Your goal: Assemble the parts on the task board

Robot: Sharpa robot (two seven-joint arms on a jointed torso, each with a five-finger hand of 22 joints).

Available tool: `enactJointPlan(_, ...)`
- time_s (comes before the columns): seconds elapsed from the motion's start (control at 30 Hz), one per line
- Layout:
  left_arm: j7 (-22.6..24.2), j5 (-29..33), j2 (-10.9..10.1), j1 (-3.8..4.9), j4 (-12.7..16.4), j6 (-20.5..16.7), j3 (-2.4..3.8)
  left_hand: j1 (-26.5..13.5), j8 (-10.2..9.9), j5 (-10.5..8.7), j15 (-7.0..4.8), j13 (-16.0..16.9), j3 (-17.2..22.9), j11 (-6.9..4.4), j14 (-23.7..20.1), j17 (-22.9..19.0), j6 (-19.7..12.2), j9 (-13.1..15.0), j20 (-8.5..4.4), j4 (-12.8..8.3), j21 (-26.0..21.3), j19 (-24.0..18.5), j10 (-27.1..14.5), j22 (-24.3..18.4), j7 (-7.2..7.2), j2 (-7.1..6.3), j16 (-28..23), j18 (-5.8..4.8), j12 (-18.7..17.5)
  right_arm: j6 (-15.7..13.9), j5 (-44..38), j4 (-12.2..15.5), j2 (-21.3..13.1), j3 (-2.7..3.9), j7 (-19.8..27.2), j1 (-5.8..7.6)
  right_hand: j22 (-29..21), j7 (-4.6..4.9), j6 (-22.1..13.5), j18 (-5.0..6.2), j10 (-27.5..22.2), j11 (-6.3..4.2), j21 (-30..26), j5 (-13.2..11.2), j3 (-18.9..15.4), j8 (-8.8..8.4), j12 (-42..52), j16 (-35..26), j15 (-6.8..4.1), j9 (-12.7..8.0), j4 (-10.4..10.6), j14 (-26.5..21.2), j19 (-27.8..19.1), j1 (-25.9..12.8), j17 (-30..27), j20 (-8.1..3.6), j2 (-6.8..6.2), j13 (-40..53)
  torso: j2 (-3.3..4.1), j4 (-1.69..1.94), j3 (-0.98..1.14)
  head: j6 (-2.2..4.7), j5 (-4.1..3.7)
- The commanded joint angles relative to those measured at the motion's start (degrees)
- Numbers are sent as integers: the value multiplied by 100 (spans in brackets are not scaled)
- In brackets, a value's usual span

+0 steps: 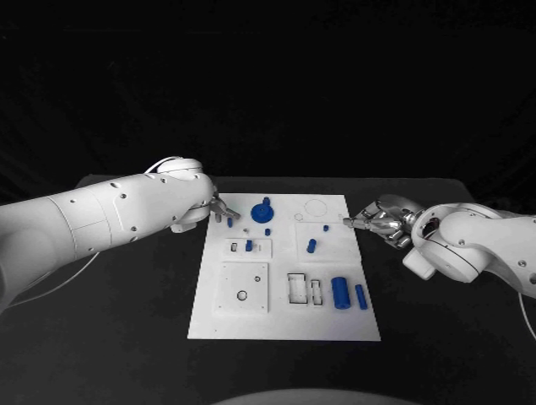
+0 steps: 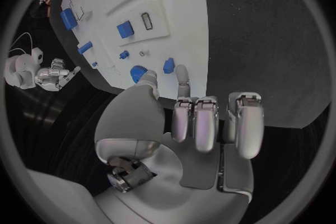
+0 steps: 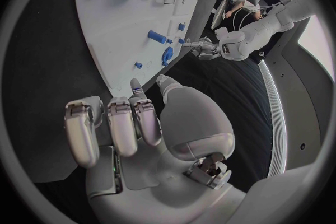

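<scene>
The white task board [image 1: 286,316] lies in the middle of the black table. Blue parts sit on it: a large round piece [image 1: 262,211], small pegs [image 1: 248,245] [image 1: 311,246] and two cylinders [image 1: 341,292] [image 1: 360,295]. My left hand [image 1: 221,211] hovers at the board's far left corner. Its thumb and one finger [image 2: 182,74] reach out, a little apart, beside a small blue peg [image 2: 168,65]; the other fingers are curled and nothing is held. My right hand [image 1: 380,223] is at the board's far right edge, thumb and one finger [image 3: 136,86] extended over the edge, holding nothing.
Empty slots and holes mark the board's near half [image 1: 245,291]. Black table surface [image 1: 121,304] surrounds the board on all sides. In the left wrist view the right hand [image 2: 55,75] is across the board; in the right wrist view the left hand [image 3: 204,47] is beyond it.
</scene>
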Motion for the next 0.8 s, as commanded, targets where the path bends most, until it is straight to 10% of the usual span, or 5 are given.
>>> enactJointPlan(0.03, 181, -21, 49, -22, -48, 164, 0, 68, -26, 22, 18, 1510, 29, -5, 608, 1508, 46, 10, 14, -5, 14, 603, 606, 1510, -9, -2, 15, -42, 14, 87, -52, 5, 1, -2, -23, -3, 1509, -6, -34, -38, 600, 54, 26, 29, -32, 13, 16, 23, 39, 9, 3, 618, 600, 66, 1509, 59, -10, 1510, -3, -2, -3, 0, -4)
enactJointPlan(0.53, 324, -21, 208, -69, -356, 293, -1, 407, -83, 258, 17, 1510, 96, -12, 608, 1508, 32, 4, 9, -3, 14, 603, 606, 1510, -16, 48, 15, -42, 14, 82, -57, 22, 8, -2, -31, -3, 1509, -6, -34, -38, 600, 54, 26, 29, -32, 13, 16, 23, 39, 9, 3, 618, 600, 66, 1509, 59, -10, 1510, 6, -2, -3, -6, -16)
enactJointPlan(0.67, 373, -21, 234, -77, -402, 304, -1, 499, -127, 822, 15, 1510, 123, -14, 608, 1508, 17, -11, 6, 1, 14, 603, 606, 1510, -20, 52, 15, -42, 14, 81, -60, 23, 8, -2, -32, -3, 1509, -6, -34, -38, 600, 54, 26, 29, -32, 13, 16, 23, 39, 9, 3, 618, 600, 66, 1509, 59, -10, 1510, 2, -1, -4, -11, -19)
enactJointPlan(0.8, 408, -21, 268, -87, -458, 337, -1, 536, -144, 994, 14, 1510, 138, -19, 608, 1508, 21, -18, 7, -2, 14, 603, 606, 1510, -26, 57, 15, -42, 14, 80, -62, 28, 10, -2, -35, -3, 1509, -6, -34, -38, 600, 54, 26, 29, -32, 13, 16, 23, 39, 9, 3, 618, 600, 66, 1509, 59, -10, 1510, 2, -2, -3, -17, -25)
